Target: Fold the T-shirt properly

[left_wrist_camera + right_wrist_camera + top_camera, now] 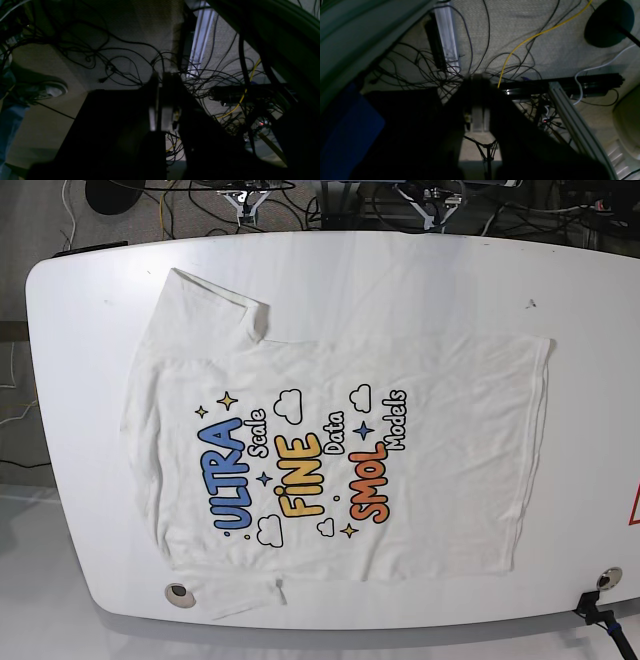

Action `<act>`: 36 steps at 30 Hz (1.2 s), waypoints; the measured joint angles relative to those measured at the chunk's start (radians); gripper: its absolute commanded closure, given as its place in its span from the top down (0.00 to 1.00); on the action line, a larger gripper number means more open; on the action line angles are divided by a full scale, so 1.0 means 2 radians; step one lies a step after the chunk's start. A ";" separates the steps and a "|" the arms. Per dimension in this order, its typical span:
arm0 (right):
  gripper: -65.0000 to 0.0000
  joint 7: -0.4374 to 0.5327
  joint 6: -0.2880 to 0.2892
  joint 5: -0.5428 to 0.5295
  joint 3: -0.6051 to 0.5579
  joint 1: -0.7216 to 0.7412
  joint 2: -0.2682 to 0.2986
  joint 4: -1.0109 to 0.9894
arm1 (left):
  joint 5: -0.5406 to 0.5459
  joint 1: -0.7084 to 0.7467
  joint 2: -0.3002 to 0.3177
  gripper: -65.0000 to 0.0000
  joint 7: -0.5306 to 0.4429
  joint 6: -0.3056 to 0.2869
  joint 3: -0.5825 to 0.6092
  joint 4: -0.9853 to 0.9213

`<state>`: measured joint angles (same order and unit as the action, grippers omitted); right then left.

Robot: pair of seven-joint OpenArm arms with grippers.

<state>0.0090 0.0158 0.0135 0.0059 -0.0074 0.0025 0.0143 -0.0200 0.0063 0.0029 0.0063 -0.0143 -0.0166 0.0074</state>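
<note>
T-shirt [330, 450] lies flat, print up, across the middle of the white tabletop [400, 270]. Left tool [161, 100] and right tool [477, 105] both hang over floor cables, narrow, holding nothing.

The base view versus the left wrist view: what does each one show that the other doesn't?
Only the base view shows the white printed T-shirt, spread flat, print up, on the white rounded table. Only the left wrist view shows close up the left gripper, jaws together, a yellow cable and a grey carpeted floor. Both show tangled black cables.
</note>
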 measured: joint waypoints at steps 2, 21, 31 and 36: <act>0.00 -0.005 -0.008 -0.007 -0.003 0.004 -0.002 -0.006 | 0.009 -0.003 0.000 0.00 -0.002 0.007 0.008 -0.002; 0.00 0.003 0.005 0.003 0.002 0.001 0.002 0.007 | 0.003 0.001 0.002 0.00 -0.014 0.000 -0.001 0.005; 0.00 0.003 0.005 0.004 0.001 0.002 0.002 0.005 | 0.003 0.002 0.002 0.00 -0.021 0.000 0.000 0.005; 0.00 0.007 0.007 0.005 0.000 0.002 0.003 0.009 | 0.003 0.005 0.002 0.00 -0.032 0.000 0.002 0.008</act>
<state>0.0223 0.0296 0.0227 0.0051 -0.0044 0.0082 0.0319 -0.0139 0.0170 0.0059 -0.0582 -0.0151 -0.0120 0.0242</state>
